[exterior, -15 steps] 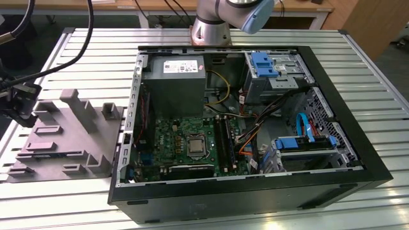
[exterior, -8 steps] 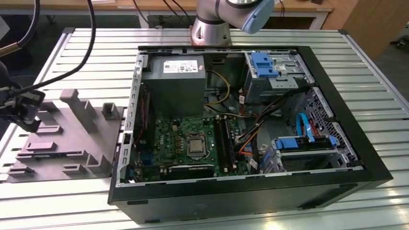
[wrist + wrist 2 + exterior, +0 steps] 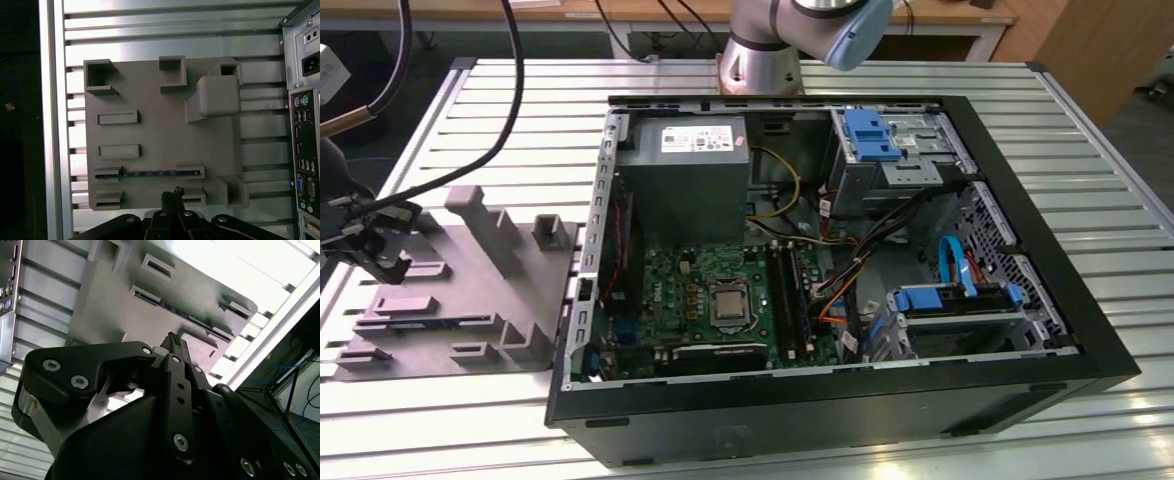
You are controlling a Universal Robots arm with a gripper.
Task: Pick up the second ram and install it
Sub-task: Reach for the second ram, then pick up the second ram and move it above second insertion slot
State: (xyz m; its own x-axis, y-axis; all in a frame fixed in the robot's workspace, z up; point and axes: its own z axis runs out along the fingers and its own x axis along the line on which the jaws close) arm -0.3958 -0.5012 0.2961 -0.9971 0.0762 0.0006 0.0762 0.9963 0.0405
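Hovering above the grey fixture [image 3: 150,130], the gripper [image 3: 172,192] has its 2 fingertips drawn together with nothing between them. The second ram [image 3: 150,174] stands on edge across 2 slotted blocks of that fixture, near the tips and not gripped. In the exterior view, fixture and gripper [image 3: 374,255] lie to the exterior view's left of the open computer case [image 3: 1067,300] on a slatted metal table [image 3: 494,120].

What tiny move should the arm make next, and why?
Probably shift the gripper sideways until it is over the ram: the ram lies in a slot of the grey holder, and the gripper seems just beside it, not above.
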